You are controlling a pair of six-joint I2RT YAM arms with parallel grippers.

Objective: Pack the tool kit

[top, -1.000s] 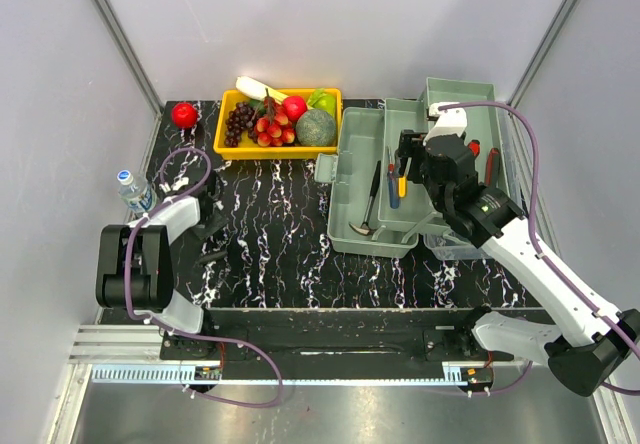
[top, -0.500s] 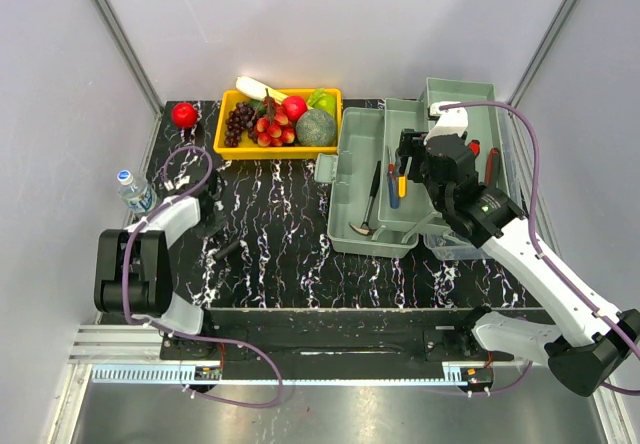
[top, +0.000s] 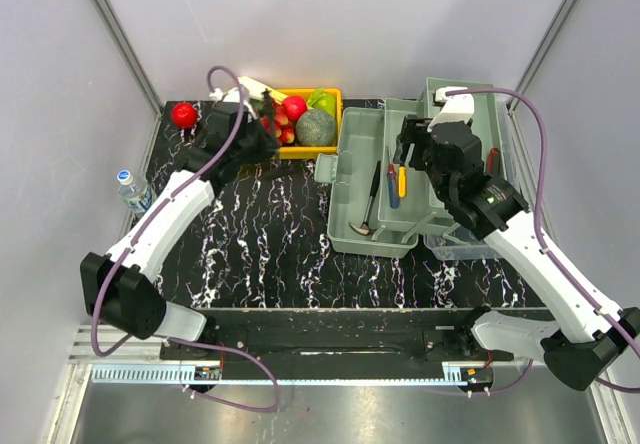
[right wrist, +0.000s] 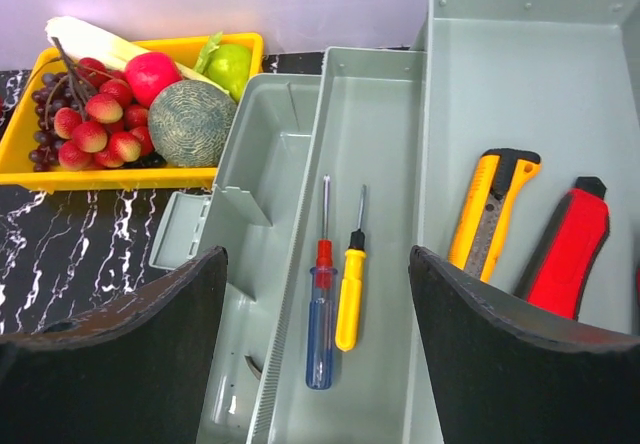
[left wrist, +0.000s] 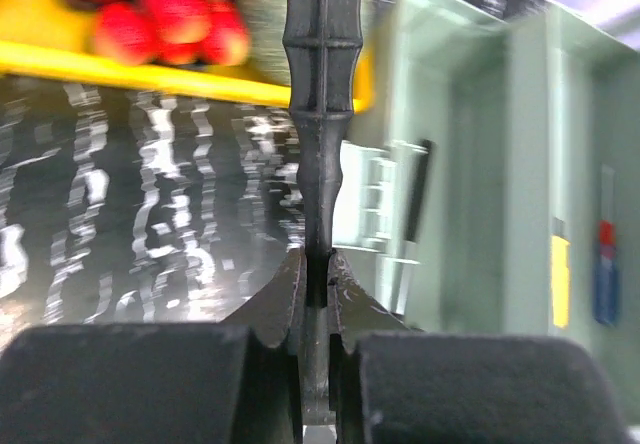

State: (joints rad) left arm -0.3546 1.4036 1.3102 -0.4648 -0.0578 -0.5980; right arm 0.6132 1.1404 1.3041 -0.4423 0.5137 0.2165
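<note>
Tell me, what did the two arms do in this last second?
The left gripper closed on a black-handled tool that lay on the table, lifted it and swung out toward the yellow fruit tray. The right gripper stayed open over the toolbox; the tools inside did not move.

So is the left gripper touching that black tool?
Touching. The left wrist view shows the left gripper shut tight on the black tool, pressing on both sides of its lower end with no gap.
</note>
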